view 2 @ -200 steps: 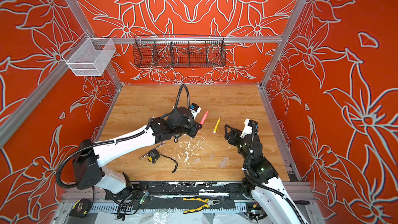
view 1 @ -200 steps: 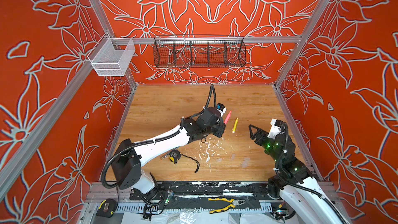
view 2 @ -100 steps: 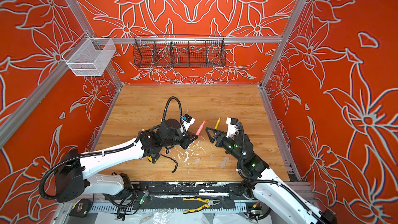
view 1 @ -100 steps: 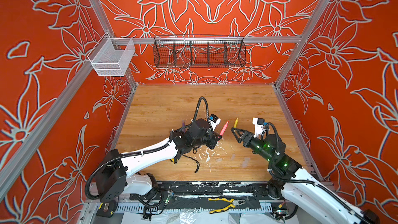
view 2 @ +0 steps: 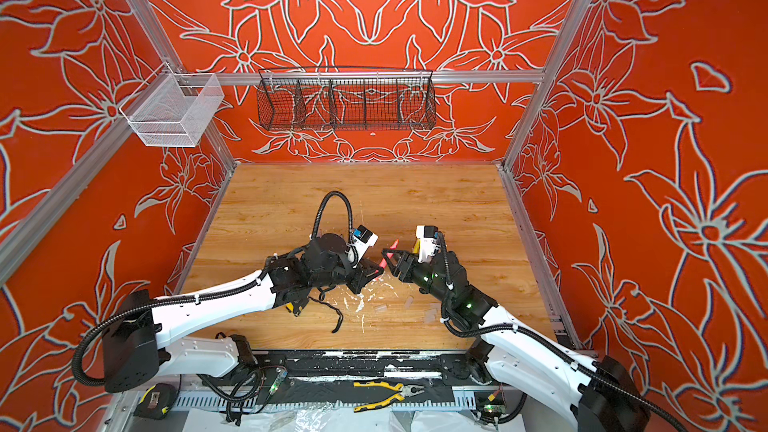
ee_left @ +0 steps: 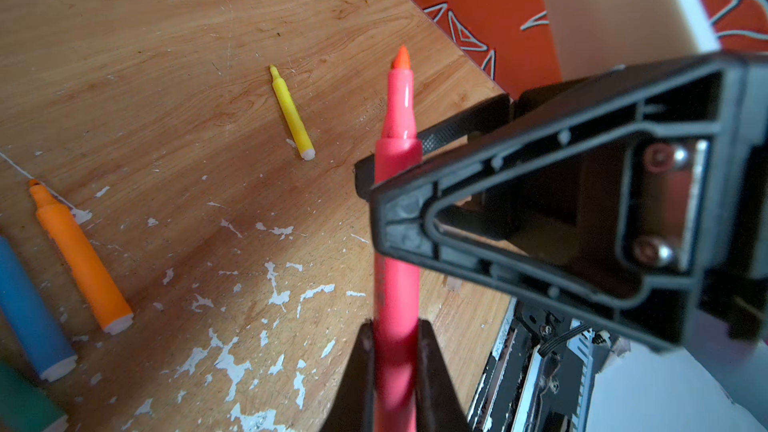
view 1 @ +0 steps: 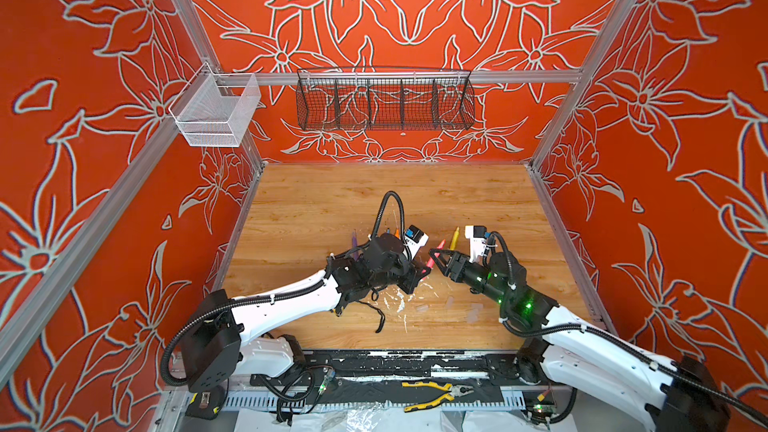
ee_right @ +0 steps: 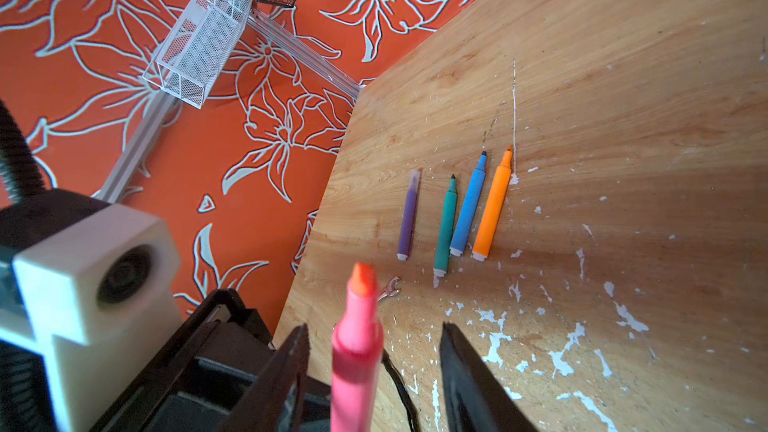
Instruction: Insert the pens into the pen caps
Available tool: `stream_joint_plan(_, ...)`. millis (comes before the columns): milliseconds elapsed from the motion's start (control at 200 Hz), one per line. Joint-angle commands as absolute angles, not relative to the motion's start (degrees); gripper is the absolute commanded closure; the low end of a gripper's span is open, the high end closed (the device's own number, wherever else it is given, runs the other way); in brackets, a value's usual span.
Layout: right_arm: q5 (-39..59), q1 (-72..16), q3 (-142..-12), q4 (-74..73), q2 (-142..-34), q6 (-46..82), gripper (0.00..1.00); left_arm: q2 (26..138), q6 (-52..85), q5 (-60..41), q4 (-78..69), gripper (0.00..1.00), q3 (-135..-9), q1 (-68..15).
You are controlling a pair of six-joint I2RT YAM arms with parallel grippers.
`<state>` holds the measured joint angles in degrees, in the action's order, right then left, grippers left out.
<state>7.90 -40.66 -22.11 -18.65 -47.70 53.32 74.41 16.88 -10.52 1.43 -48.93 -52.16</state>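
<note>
Left jaws clamp the pink pen [ee_left: 397,297] — right jaws apart, straddling its tip.

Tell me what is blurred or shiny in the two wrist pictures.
Left wrist view: pink pen soft near the lens, bright streak by its tip; yellow pen sharp. Right wrist view: pink pen and right fingers blurred, orange pen sharp.

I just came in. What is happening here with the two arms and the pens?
The left pincer is shut on a pink pen and holds it above the table, tip toward the right arm. The right pincer is open, one jaw on each side of the pen's tip end, not touching it. The yellow pen, orange pen, blue pen, green pen and purple pen lie on the table. The pink pen's tip is bare.
</note>
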Motion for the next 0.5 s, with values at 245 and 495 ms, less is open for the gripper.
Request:
stream_joint_plan(245,5.5,-41.8,-24.3,-20.9,-48.5,53.9,0.82,73.7,15.4,-11.3,-0.1,1.0,-48.3,-52.9)
stream_joint_plan(495,4.7,-42.9,-24.7,-21.2,-49.1,54.2,0.96,74.3,15.3,-10.2,-0.8,0.82,-48.2,-52.9)
